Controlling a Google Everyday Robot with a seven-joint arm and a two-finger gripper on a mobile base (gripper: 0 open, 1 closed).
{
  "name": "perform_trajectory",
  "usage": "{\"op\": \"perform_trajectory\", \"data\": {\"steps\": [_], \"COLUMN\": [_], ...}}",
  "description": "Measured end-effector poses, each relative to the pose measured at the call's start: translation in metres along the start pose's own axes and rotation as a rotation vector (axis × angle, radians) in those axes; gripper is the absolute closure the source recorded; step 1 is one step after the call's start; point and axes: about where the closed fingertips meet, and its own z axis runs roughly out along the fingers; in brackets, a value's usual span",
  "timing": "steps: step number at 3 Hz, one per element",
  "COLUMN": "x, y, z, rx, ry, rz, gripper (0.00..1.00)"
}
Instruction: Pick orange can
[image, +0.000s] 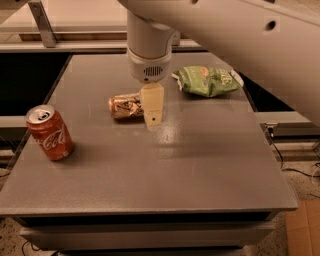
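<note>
The orange can (125, 106) lies on its side on the grey table (200, 165), left of the middle, with its right end hidden behind the gripper. The gripper (152, 119) hangs from the white arm (150, 40) and points down, right at the can's right end and in front of it. I see one pale finger (152, 104) face on.
A red Coca-Cola can (49, 132) stands upright at the table's left edge. A green snack bag (207, 81) lies at the back right. The big white arm link crosses the upper right of the view. A metal frame stands behind the table.
</note>
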Motion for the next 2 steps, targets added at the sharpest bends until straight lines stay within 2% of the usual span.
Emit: {"op": "perform_trajectory", "data": {"steps": [2], "x": [-0.013], "y": [-0.020], "z": [0.039], "rx": [-0.009], "ry": [0.023], "rz": [-0.016], "gripper": [0.00]}}
